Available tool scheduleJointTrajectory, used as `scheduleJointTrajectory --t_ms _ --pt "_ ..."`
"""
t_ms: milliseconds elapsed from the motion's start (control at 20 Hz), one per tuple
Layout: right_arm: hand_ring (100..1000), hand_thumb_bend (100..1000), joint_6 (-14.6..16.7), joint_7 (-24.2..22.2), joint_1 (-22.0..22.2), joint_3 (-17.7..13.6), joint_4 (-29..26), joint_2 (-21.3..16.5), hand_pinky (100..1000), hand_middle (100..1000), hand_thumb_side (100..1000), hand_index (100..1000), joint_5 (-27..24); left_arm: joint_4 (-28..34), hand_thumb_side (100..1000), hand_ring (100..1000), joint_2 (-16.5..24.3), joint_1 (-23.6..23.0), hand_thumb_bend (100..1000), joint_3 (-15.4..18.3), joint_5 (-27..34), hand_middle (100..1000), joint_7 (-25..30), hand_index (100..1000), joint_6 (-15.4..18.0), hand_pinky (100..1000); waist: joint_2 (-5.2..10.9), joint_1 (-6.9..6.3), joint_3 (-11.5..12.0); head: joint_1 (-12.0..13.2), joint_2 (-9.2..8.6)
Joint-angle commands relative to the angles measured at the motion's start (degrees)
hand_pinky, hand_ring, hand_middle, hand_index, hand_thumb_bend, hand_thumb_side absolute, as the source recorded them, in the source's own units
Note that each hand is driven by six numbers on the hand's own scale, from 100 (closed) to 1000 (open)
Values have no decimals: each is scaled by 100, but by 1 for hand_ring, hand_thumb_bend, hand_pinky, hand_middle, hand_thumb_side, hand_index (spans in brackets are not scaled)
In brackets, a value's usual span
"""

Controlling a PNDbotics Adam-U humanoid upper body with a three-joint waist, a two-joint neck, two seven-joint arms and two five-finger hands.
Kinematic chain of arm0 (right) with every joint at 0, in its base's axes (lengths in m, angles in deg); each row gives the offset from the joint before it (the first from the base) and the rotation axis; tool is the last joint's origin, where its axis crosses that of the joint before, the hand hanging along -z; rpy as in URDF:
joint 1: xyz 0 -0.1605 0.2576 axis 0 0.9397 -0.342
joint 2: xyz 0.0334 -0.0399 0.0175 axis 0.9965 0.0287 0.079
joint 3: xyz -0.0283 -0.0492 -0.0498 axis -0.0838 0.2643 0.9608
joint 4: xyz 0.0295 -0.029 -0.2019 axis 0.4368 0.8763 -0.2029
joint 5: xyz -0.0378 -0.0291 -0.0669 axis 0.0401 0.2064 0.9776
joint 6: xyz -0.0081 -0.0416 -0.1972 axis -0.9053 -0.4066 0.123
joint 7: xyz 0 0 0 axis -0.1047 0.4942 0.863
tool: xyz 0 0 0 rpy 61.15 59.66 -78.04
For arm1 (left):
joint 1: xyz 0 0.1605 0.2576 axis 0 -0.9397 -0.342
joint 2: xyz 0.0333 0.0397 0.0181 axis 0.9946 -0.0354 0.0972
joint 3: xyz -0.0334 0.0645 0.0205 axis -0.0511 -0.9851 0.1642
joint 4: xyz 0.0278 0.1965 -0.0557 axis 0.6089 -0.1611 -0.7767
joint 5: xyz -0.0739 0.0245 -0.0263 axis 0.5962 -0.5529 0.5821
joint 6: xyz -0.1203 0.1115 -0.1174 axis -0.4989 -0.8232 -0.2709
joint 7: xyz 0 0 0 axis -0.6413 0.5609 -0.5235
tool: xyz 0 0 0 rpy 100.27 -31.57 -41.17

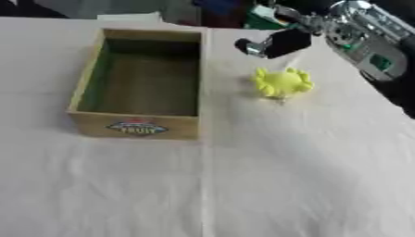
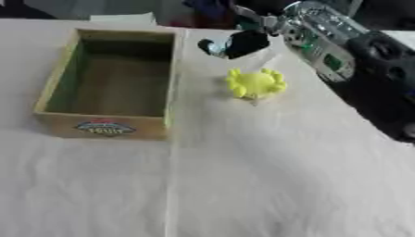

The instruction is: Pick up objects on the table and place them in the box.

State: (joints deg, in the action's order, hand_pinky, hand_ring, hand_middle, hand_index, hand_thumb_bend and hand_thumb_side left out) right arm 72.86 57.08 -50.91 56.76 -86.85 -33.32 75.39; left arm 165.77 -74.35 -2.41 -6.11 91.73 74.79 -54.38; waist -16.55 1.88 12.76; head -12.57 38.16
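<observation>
Your work surface is a table [image 1: 308, 185] covered in white cloth. The open wooden box [image 1: 139, 125] stands on its left half, with nothing inside and a printed label on its near wall. Your right arm [image 1: 365, 41] enters from the upper right. Your right hand [image 1: 275, 44] hangs just beyond the yellow toy [image 1: 281, 83]; its finger position cannot be determined. The toy lies on the cloth, right of the box and apart from it.

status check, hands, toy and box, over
Right hand above yellow toy, fingers unclear. Left hand out of view. Toy on table, right of box. Nothing between them.
</observation>
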Motion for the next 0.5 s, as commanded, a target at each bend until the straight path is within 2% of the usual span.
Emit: scheduleJointTrajectory --t_ms 50,300,350,500 --pt "932 403 273 -269 -126 -138 263 -54 948 903 765 1000 310 124 640 556 83 19 100 20 -11 555 16 766 -17 504 114 -14 -10 -4 -75" --pt "944 448 710 -707 -63 -243 659 -51 975 944 653 1000 621 124 641 556 82 10 100 25 -16 555 9 766 -23 504 123 -17 -5 9 -85" --pt "945 448 801 -797 -48 -273 710 -66 975 945 664 1000 675 124 639 556 81 8 100 27 -17 555 8 766 -23 504 124 -17 -5 11 -87" --pt "948 396 1055 -1052 -16 -389 814 -122 977 952 626 1000 861 124 638 556 85 11 100 32 -20 555 1 767 -24 504 126 -13 -13 20 -91"
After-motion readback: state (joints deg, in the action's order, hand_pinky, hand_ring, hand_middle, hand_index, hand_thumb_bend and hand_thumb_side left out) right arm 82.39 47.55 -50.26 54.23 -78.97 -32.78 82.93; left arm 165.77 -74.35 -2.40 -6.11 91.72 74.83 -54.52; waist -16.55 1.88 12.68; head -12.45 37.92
